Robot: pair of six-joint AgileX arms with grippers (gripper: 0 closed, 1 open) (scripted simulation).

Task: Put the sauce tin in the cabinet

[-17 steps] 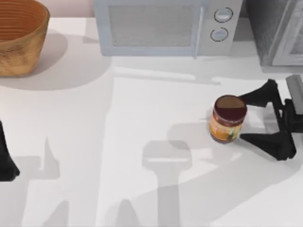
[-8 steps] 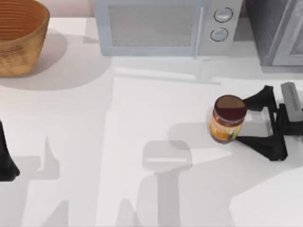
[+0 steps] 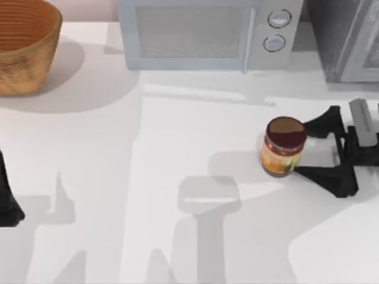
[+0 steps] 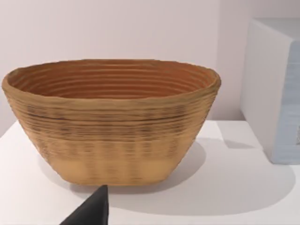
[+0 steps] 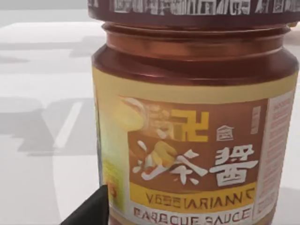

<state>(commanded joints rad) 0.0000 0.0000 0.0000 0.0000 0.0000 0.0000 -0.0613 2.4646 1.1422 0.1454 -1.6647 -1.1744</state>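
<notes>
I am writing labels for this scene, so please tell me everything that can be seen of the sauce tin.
The sauce tin is a small squat cylinder with a dark maroon-brown round top and glossy brown shoulder. Its orange-yellow label carries Chinese characters and English print about barbecue sauce. It stands upright on the white table, toward the right side, in front of the microwave. The right gripper reaches in from the right, its fingers spread on either side of the tin; whether they touch it is unclear.

The sauce tin (image 5: 192, 122) carries an orange-yellow label: big white Chinese characters, the last reading "酱", a yellow band with "VEGETARIAN" under them, then "BARBECUE SAUCE" lowest. The lid rim's small print can't be read.
</notes>
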